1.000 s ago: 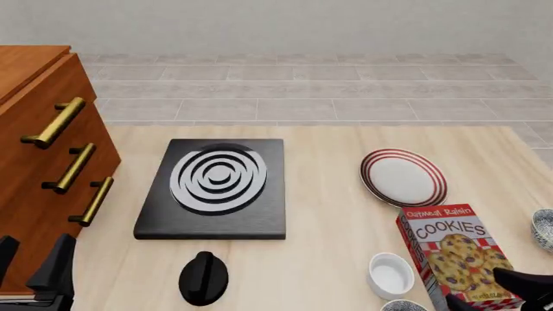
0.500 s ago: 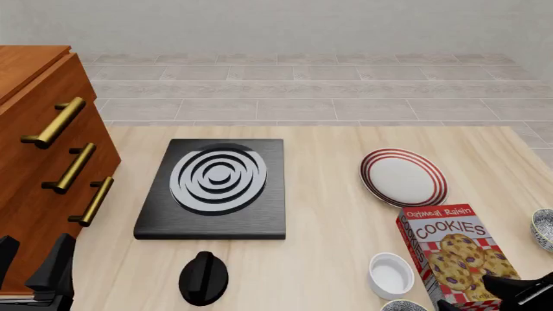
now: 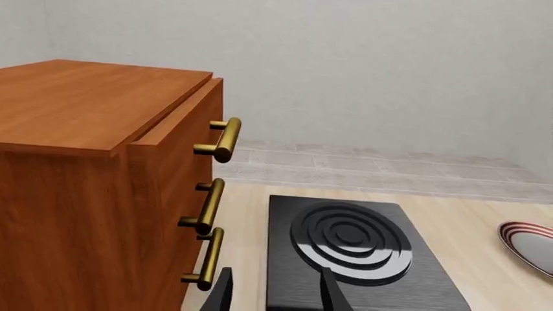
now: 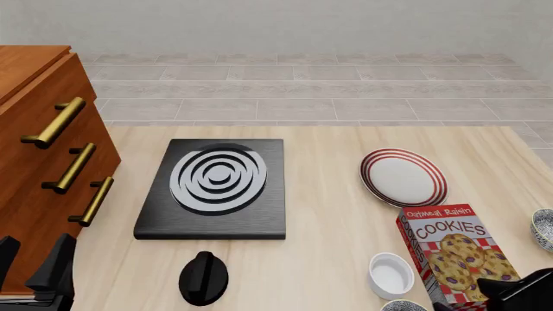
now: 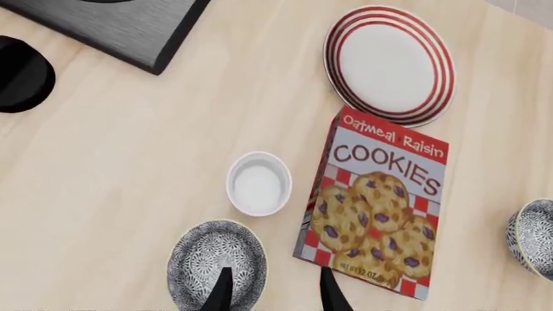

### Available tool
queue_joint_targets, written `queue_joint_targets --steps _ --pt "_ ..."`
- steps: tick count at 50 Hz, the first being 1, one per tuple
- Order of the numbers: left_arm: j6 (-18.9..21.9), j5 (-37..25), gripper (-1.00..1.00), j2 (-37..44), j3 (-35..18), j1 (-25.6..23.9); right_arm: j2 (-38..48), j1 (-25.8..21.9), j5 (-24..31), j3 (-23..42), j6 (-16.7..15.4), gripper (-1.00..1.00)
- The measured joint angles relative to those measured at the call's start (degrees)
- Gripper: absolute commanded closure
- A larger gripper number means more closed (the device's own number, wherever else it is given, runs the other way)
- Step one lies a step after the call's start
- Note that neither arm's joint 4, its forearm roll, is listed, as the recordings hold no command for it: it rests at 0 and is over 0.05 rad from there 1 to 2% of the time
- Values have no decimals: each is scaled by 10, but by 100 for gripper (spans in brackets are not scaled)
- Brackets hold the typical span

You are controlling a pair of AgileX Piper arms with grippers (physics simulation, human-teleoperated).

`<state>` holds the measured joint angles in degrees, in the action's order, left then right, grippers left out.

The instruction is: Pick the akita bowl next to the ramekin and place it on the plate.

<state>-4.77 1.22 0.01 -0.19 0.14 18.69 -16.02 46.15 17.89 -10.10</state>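
Right hand (image 5: 271, 290) hovering open above the akita bowl (image 5: 216, 262), fingers apart and holding nothing.

The akita bowl is sitting on the table (image 5: 129, 149) just beside the ramekin (image 5: 258, 183), at its 7 o'clock in the right wrist view; the cookie box (image 5: 376, 202) is lying to the right of the ramekin, in front of the plate (image 5: 389, 63). Left hand (image 3: 274, 295) is waiting open near the drawer cabinet (image 3: 95, 188) and stove plate (image 3: 350, 249).

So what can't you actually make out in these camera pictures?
- Front view: the akita bowl is cut off by the bottom edge; only its rim shows.
- Front view: the second bowl is cut by the right edge.
- Front view: the right hand is mostly out of frame.
- Left wrist view: the plate is cut off.
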Motion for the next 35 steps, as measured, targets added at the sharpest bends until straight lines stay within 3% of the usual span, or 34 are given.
queue_joint_targets --steps 35 --pt "-2 0 -100 0 0 0 23 -9 -17 -41 27 -100"
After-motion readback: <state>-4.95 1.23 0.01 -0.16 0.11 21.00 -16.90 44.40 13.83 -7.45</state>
